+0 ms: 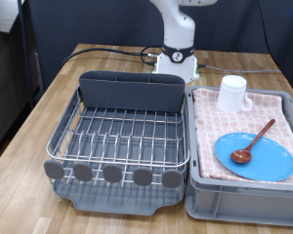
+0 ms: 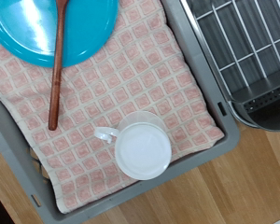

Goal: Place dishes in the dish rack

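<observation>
Right beneath my wrist camera sits the white cup [image 2: 143, 149], upside down on the pink checkered cloth [image 2: 149, 75] lining the grey bin [image 1: 244, 200]. Beside it, the wooden spoon [image 2: 56, 65] rests partly on the blue plate [image 2: 47, 28]. My gripper is out of view, so I cannot tell its state. Alongside the bin stands the dish rack [image 1: 122, 136], holding no dishes.

No text, label, brand, number or sign can be read in either view. The white cup [image 1: 232, 94], the light-blue plate [image 1: 255, 156], the pink checkered cloth [image 2: 149, 75] and the dish rack [image 1: 122, 136] at centre-left of the exterior view all show plain surfaces, and the robot base [image 1: 176, 60] at top centre carries no legible marking.
</observation>
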{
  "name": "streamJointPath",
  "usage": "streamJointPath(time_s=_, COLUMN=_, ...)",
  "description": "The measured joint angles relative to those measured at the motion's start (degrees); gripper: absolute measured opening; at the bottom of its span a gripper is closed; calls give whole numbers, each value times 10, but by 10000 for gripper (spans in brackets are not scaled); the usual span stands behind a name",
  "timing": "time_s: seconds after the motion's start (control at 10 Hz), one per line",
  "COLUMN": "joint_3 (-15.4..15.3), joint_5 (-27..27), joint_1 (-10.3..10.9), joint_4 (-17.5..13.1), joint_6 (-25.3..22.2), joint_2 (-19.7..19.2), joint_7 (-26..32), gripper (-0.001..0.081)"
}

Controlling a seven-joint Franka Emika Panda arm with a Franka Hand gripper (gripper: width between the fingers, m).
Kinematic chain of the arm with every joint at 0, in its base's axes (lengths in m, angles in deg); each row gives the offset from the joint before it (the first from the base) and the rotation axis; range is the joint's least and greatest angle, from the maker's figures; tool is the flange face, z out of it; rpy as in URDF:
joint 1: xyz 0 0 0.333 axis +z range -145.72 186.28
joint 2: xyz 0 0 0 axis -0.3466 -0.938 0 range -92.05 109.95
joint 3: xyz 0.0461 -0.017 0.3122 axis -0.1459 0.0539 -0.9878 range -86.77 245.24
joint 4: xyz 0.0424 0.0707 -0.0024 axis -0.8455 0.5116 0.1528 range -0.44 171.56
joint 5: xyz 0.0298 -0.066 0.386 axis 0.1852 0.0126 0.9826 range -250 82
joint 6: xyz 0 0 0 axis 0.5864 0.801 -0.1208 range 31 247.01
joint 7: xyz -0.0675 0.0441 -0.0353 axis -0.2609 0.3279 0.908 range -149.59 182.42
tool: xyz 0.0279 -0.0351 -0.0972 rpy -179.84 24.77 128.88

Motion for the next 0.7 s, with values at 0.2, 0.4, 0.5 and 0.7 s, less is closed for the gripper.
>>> streamJointPath(time_s=0.2, joint_3=-14, joint_5=0, joint_1=0, joint_4=-5, joint_6=18, joint_2=-17, joint_7=-22, gripper=803)
streamJointPath(time_s=0.4, joint_3=-26, joint_5=-6, joint_1=0, joint_4=-18, joint_6=33, joint_2=-44, joint_7=-45, gripper=803)
streamJointPath(time_s=0.5, joint_3=-33, joint_5=-14, joint_1=0, joint_4=-28, joint_6=35, joint_2=-60, joint_7=-61, gripper=803)
streamJointPath(time_s=0.7, joint_3=-44, joint_5=-19, joint_1=0, joint_4=-49, joint_6=42, joint_2=-87, joint_7=-93, gripper=803)
